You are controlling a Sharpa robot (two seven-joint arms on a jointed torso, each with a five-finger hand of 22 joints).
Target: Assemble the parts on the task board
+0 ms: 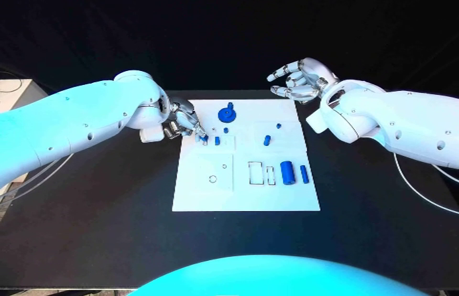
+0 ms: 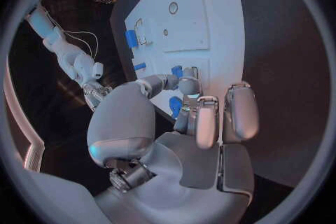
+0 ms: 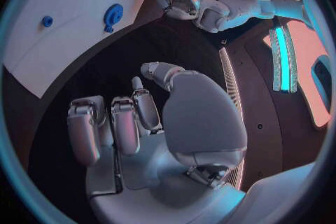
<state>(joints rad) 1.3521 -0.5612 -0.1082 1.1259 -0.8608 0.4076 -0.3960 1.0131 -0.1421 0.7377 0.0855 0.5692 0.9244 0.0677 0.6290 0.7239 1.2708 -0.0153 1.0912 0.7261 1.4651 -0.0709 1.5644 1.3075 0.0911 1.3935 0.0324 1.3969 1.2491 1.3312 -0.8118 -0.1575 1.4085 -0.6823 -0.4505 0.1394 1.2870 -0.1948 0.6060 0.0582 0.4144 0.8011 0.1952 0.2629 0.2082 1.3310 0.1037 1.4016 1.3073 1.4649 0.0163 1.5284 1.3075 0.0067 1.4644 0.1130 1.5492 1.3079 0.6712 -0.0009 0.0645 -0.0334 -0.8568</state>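
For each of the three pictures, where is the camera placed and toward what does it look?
Head view: on the head, looking down at the task board; both arms show.
Left wrist view: behind the left robot hand, whose fingertips are at a small blue part.
Right wrist view: behind the right robot hand, above the black table.
Shared: the board and the left robot hand.

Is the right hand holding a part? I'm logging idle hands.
No, the right hand hangs over bare table beyond the task board, fingers curled around nothing.
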